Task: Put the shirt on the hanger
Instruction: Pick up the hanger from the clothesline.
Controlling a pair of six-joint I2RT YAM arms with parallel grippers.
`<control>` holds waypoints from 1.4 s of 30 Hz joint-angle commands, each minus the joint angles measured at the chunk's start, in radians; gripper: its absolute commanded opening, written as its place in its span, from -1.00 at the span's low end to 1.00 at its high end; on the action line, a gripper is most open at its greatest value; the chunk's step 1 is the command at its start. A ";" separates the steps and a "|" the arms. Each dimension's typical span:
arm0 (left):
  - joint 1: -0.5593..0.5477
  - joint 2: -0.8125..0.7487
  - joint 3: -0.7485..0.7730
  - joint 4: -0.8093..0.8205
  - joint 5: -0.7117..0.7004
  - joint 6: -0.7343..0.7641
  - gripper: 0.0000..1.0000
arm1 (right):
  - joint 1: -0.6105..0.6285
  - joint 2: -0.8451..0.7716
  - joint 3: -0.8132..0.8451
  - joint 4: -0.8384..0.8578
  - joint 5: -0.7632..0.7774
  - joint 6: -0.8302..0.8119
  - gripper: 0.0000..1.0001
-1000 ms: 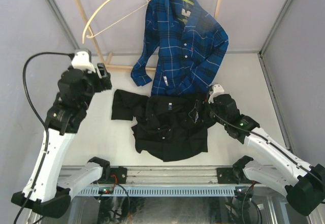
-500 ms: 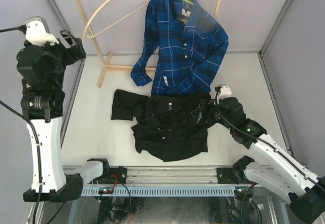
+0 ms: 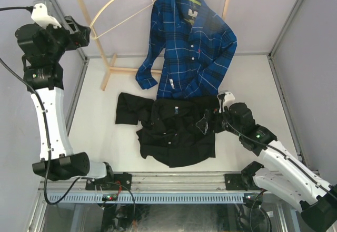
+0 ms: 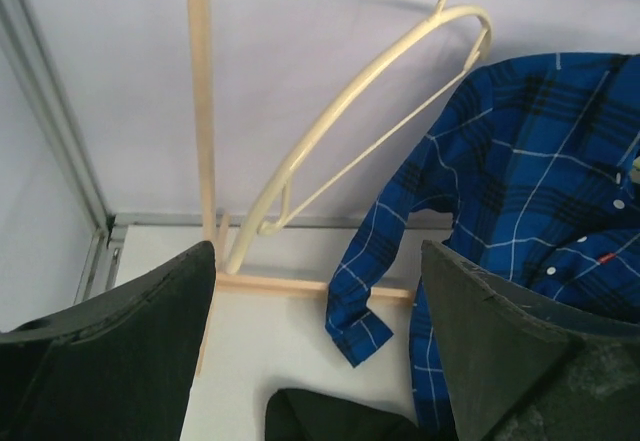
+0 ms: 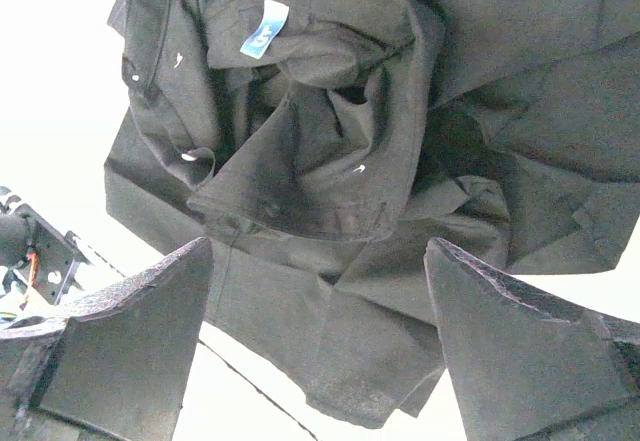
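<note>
**Black shirt on the table, hanger bare: hanging not yet begun**

Neither half of the job looks started. The black shirt (image 3: 176, 132) lies in a crumpled heap on the white table (image 3: 100, 121), off the hanger. The cream wooden hanger (image 3: 103, 8) hangs empty by its hook, beside the blue plaid shirt (image 3: 192, 48).

The left gripper (image 4: 315, 251) is raised with its fingers spread wide and nothing between them. The hanger (image 4: 340, 106) sits ahead of and above those fingers, well apart. The right gripper (image 5: 317, 246) is also spread and empty. The shirt (image 5: 300, 161) lies straight ahead of its fingers, near, though whether they touch cloth I cannot tell.

The shirt is folded over itself with deep creases. A small blue-and-white label (image 5: 262, 28) and a few white buttons show beyond the fingertips. Left to do: grasp, lift, and seat both shoulders.
</note>
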 commanded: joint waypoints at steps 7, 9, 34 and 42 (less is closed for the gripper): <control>0.104 0.136 0.045 0.217 0.389 -0.128 0.76 | 0.014 0.000 -0.005 0.016 -0.045 -0.027 0.70; 0.107 0.175 0.083 0.189 0.397 -0.127 0.78 | 0.017 0.001 -0.005 0.012 -0.047 -0.027 0.70; 0.090 0.240 -0.005 0.307 0.490 -0.196 0.46 | 0.089 0.049 -0.008 0.048 -0.033 -0.006 0.66; 0.029 0.224 -0.031 0.350 0.511 -0.172 0.20 | 0.112 0.059 -0.007 0.052 -0.018 0.002 0.65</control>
